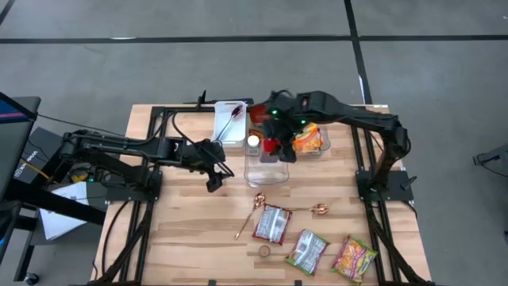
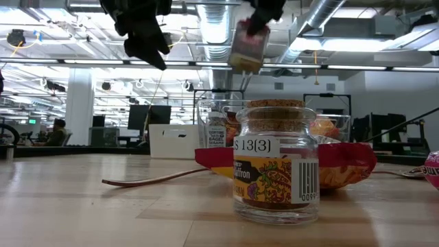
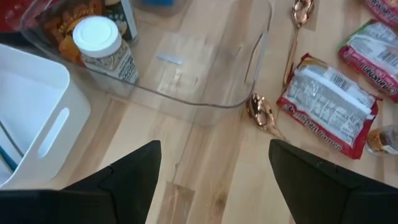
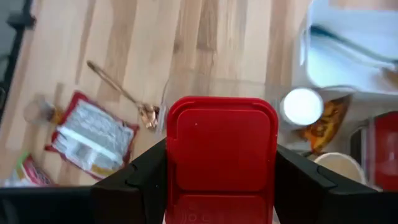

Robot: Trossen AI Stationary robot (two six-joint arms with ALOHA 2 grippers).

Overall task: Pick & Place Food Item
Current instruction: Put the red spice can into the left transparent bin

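High view is showing the right gripper [image 1: 274,148] hanging over the clear bin [image 1: 266,173] at the table's twelve o'clock side, its fingers clamping a red-capped spice container [image 1: 273,146]. Right wrist view is showing that red cap [image 4: 221,146] squeezed between both fingers, above the bin. The left gripper [image 1: 214,179] is hovering at nine o'clock of the bin, fingers spread and carrying nothing. A white-lidded jar [image 3: 102,51] is standing inside the bin, beside a white tray [image 1: 229,121] at its eleven o'clock. Copper spoons [image 1: 252,210] and three snack packets [image 1: 272,224] are lying toward six o'clock, one spoon's head right by the bin. Low view is filling with a cork-topped jar [image 2: 276,165] reading "S 13(3)" and "ffron", blocking part of a red packet [image 2: 343,161] behind it.
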